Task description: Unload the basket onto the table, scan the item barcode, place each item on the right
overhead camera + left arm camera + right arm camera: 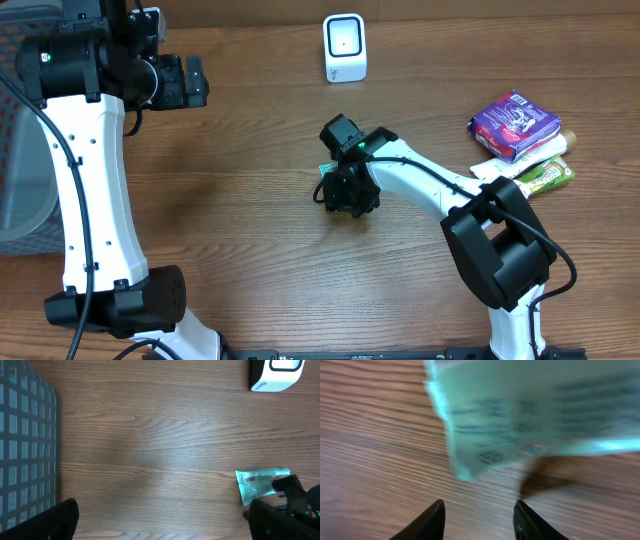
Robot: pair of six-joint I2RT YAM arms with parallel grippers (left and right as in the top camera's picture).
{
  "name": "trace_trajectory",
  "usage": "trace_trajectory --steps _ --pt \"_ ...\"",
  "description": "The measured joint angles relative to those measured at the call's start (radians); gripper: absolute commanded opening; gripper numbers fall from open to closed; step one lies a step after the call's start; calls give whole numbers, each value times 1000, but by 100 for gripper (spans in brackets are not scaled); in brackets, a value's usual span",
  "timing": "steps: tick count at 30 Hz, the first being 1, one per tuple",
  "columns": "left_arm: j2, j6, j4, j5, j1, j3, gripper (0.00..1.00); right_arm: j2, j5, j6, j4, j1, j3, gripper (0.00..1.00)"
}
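The packet (530,415) lay on the worktop (250,200) just ahead of the nearer right end effector (479,507), long axis crosswise to its half-parted, empty fingers, while the left end effector (195,82), wide open and empty, hung well apart.

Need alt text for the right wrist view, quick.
A blurred teal packet with dark print fills the upper frame, just ahead of the right pincer. Its two dark fingertips stand apart with nothing between them, over the wood-grain table.
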Motion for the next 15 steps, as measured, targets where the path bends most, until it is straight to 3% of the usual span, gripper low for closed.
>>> trace_trajectory --steps 5,10,15 --pt "0 0 0 0 0 0 100 -41 -13 -47 -65 -110 44 81" --pt "0 0 0 0 0 0 100 -122 -86 -236 -63 -313 79 84" --pt "0 0 0 0 0 0 100 -99 -165 -405 -60 -409 82 83"
